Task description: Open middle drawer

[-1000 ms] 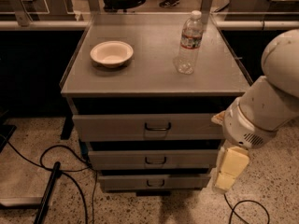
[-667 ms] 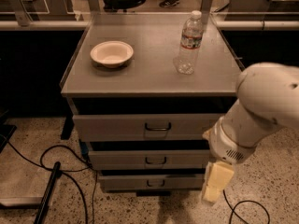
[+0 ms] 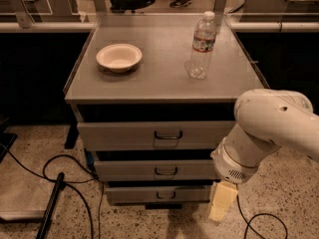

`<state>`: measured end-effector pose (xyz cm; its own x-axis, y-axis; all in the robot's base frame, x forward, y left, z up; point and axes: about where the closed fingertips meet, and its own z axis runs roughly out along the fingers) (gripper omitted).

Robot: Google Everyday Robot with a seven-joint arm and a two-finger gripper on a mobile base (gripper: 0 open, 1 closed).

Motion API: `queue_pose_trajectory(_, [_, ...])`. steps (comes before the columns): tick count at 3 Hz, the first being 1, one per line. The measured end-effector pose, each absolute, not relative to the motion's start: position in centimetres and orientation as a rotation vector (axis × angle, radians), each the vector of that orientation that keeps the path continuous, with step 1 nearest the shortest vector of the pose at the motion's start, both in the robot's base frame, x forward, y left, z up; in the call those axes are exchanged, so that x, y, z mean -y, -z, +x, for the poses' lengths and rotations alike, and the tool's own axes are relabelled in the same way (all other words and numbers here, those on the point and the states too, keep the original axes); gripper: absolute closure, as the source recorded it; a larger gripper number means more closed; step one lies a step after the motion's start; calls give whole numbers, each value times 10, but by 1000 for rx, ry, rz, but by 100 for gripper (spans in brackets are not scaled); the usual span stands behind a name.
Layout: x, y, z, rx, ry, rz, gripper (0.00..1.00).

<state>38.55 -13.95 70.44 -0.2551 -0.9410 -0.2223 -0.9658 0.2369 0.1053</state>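
Note:
The middle drawer (image 3: 134, 171) is a low grey metal front with a small dark loop handle (image 3: 166, 171), between the taller top drawer (image 3: 124, 135) and the bottom drawer (image 3: 134, 194). All three fronts look pushed in. My gripper (image 3: 221, 206) is a cream-coloured piece hanging from the white arm (image 3: 264, 133). It is low at the cabinet's right front corner, level with the bottom drawer. It is to the right of and below the middle drawer's handle and does not touch it.
On the cabinet top (image 3: 164, 78) stand a white bowl (image 3: 118, 57) at the left and a clear water bottle (image 3: 202, 46) at the right. Black cables (image 3: 65, 183) lie on the speckled floor to the left. Rails and dark space lie behind.
My arm has swung left and down across the cabinet's right side, and the gripper has moved left, closer to the drawer fronts. The drawers have not moved.

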Motion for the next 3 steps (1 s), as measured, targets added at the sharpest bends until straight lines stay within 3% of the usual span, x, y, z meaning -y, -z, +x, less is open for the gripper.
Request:
queue_pose_trajectory(1, [119,-674,386,-2349,-393,-1857,0])
queue_pose_trajectory(2, [56,-598,409,-2273,-474,-1920,0])
queue_pose_trajectory(3, [53,-593,407,-2264,-476,-1928,0])
